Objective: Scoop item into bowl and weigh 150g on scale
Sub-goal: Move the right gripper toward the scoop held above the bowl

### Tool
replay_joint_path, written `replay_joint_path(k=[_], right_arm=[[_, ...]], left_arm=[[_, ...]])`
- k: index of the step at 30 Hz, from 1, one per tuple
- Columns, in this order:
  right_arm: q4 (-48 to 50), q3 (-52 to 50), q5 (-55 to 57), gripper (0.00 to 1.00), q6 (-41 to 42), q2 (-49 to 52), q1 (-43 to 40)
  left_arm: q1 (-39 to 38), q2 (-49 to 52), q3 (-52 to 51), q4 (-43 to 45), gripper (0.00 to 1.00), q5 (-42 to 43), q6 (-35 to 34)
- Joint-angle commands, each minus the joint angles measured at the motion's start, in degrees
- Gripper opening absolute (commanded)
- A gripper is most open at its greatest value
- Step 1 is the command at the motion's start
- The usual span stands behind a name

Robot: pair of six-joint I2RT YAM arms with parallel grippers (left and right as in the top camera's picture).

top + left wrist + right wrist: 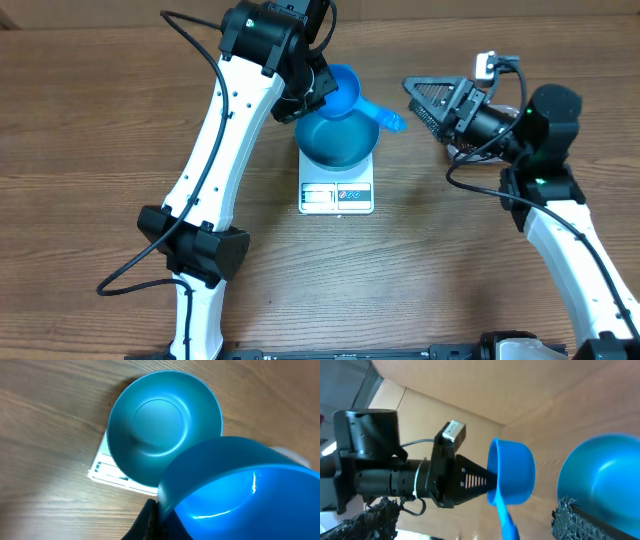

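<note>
1 bowl [165, 425], blue, round, deep, seated on scale [106, 473], white, printed corner showing. 1 scoop [240, 490], blue, close foreground, overlapping bowl's rim. Wooden table [45, 420] beneath.

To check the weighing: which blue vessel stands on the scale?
The bowl, wider and without handle; the scoop hangs above it, in the left gripper.

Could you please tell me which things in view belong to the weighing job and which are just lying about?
Part of the job:
- blue bowl, empty, standing on the white scale
- blue scoop, held by the left gripper above the bowl
- right gripper, open and holding nothing, reaching for the scoop's handle

Not in use:
- wooden table
</note>
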Motion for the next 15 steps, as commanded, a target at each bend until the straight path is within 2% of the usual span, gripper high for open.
replay_joint_path(k=[1, 5, 15], right_arm=[[0.7, 1.0, 0.6, 1.0, 3.8, -0.2, 2.7], [0.8, 1.0, 4.4, 1.0, 3.8, -0.2, 5.5], [0.7, 1.0, 11.1, 0.97, 2.9, -0.2, 9.9]], left_arm=[[0.0, 0.7, 1.4, 0.1, 0.04, 0.3, -12.2], [0.0, 0.7, 1.4, 0.0, 0.04, 0.5, -16.9], [-0.4, 0.7, 1.4, -0.4, 0.04, 2.2, -16.9]])
